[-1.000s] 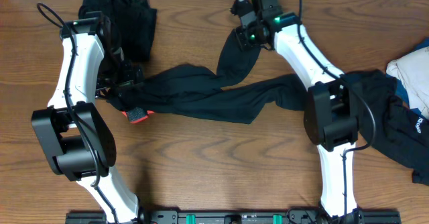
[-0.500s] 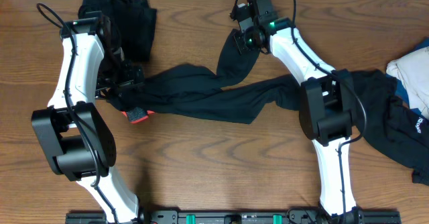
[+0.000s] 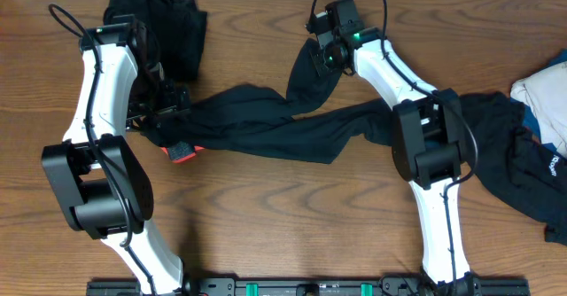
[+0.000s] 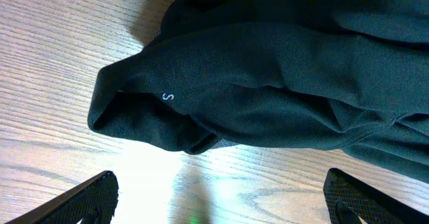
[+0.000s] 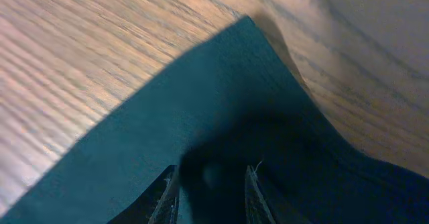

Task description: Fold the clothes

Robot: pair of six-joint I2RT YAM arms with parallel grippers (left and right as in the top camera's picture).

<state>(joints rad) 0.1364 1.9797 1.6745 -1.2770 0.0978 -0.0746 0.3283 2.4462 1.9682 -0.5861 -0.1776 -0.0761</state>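
Note:
The long black trousers (image 3: 266,128) lie stretched across the middle of the table, and a coral-red band (image 3: 184,151) shows at their left end. My left gripper (image 3: 168,101) hovers over that end and stands open. In the left wrist view its gripper (image 4: 218,200) has only bare wood between the fingers, with the black fabric (image 4: 281,83) just beyond them. My right gripper (image 3: 317,55) is at the far trouser leg's end. In the right wrist view its gripper (image 5: 211,194) is part open over a fold of that dark cloth (image 5: 221,117).
A heap of black clothes (image 3: 168,26) sits at the back left, close to my left arm. At the right edge lie another black garment (image 3: 523,167), a white one (image 3: 540,97) and a blue one (image 3: 558,61). Bare wood fills the front of the table (image 3: 292,225).
My right arm has come down, its wrist shifting slightly nearer with the gripper still part open. The left arm and the trousers have stayed put.

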